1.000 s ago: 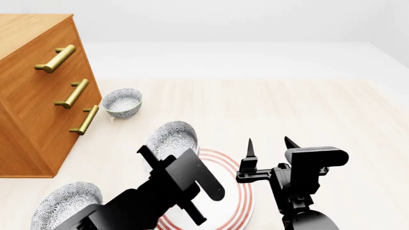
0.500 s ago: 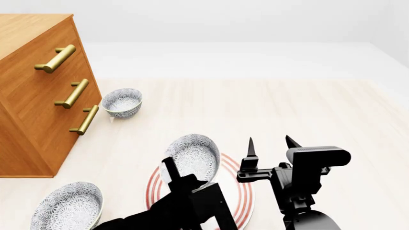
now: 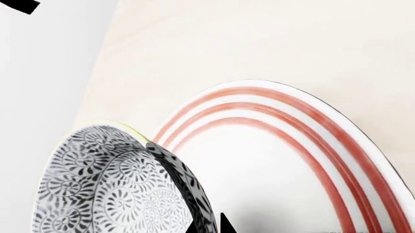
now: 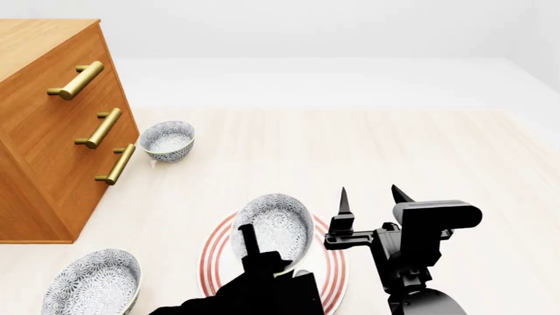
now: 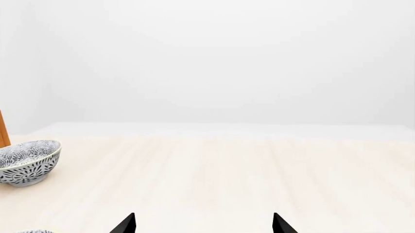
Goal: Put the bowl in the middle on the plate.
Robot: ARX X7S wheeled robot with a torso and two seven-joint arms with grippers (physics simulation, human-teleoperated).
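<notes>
While the left gripper (image 4: 254, 252) pinches its near rim, the bowl (image 4: 273, 224) hangs tilted over the plate (image 4: 331, 272).

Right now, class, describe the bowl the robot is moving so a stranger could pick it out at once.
Start at the wooden drawer chest on the left, then find the red-ringed plate on the floor in front of the robot. The bowl is over that plate, tilted, gripped by the left gripper. The other two patterned bowls sit upright on bare floor near the chest.

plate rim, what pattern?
Three concentric red rings on the white plate; clearest in the left wrist view.
</notes>
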